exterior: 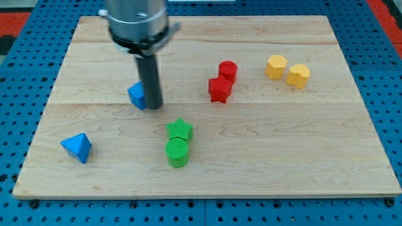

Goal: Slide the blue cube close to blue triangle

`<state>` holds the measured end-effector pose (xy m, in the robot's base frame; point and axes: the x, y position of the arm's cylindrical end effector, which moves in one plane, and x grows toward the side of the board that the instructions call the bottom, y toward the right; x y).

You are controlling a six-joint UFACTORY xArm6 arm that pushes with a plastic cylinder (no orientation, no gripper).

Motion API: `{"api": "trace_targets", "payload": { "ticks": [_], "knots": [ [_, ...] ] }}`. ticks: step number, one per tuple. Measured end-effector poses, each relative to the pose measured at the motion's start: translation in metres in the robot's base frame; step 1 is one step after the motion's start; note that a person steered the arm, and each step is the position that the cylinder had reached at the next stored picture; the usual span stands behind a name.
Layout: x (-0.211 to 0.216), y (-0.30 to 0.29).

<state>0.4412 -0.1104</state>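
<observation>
The blue cube (pixel 136 95) sits left of the board's middle, partly hidden by my rod. My tip (pixel 154 106) touches the cube's right side. The blue triangle (pixel 76 147) lies near the board's lower left, well apart from the cube, down and to the left of it.
A green star (pixel 180 130) and a green cylinder (pixel 177 152) stand just below and right of my tip. A red cylinder (pixel 227 70) and red star (pixel 219 90) sit right of the middle. Two yellow blocks (pixel 276 66) (pixel 298 75) are at the upper right. The wooden board (pixel 314 157) ends near the triangle.
</observation>
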Motion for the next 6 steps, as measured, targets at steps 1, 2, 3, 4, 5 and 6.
{"api": "trace_targets", "payload": {
  "ticks": [1, 2, 3, 4, 5, 6],
  "knots": [
    [-0.012, 0.012],
    [-0.066, 0.066],
    [-0.055, 0.014],
    [-0.016, -0.054],
    [-0.007, -0.084],
    [-0.018, -0.104]
  ]
}}
